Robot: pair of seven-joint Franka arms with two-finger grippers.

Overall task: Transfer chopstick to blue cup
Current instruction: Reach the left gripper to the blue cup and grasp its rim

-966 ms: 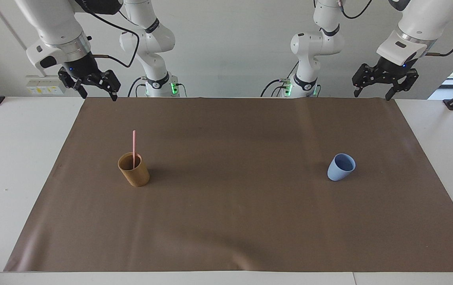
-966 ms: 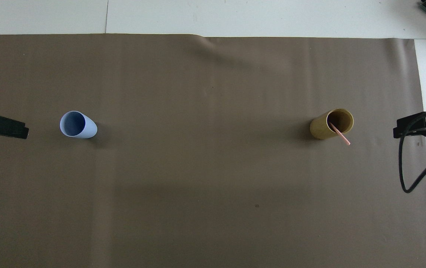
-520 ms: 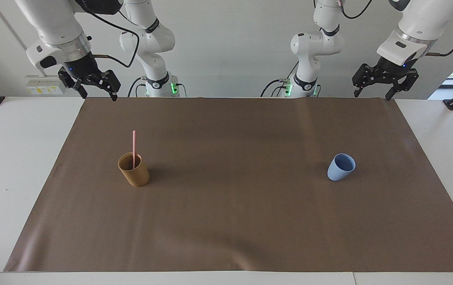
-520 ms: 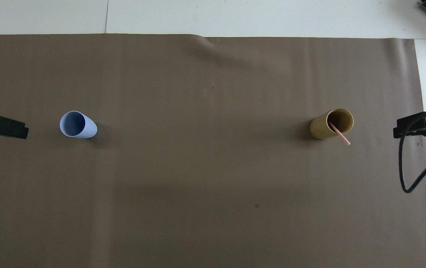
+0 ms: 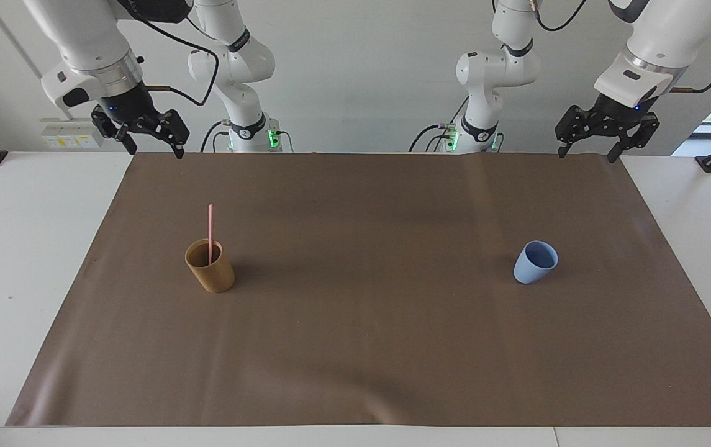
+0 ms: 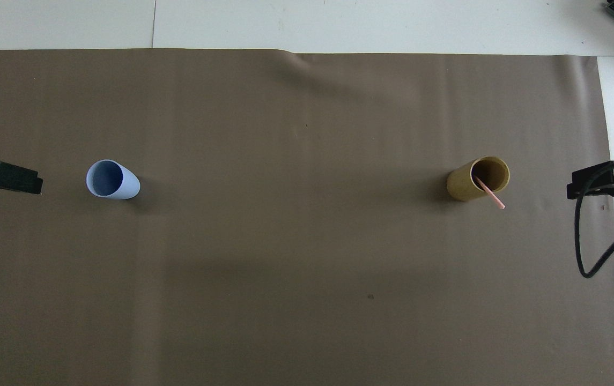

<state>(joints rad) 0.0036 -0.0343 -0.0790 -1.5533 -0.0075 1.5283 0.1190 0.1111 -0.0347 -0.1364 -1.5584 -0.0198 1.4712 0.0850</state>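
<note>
The pale pink chopstick (image 5: 210,228) stands upright in a mustard-brown cup (image 5: 211,271) toward the right arm's end of the brown mat; in the overhead view the chopstick (image 6: 492,195) leans over the brown cup's (image 6: 473,182) rim. The light blue cup (image 5: 534,262) stands upright toward the left arm's end, and the blue cup (image 6: 109,180) shows nothing inside from overhead. My right gripper (image 5: 155,152) hangs open and holds nothing, raised over the mat's side edge, level with the brown cup. My left gripper (image 5: 585,155) hangs open and holds nothing over the mat's other side, level with the blue cup.
A brown mat (image 5: 367,347) covers most of the white table (image 5: 26,248). A black cable (image 6: 591,252) loops down from the right arm's wrist. Both arm bases stand at the table's edge between the grippers.
The left gripper has shifted slightly while staying high over its side of the mat. The right arm, both cups and the chopstick have not moved.
</note>
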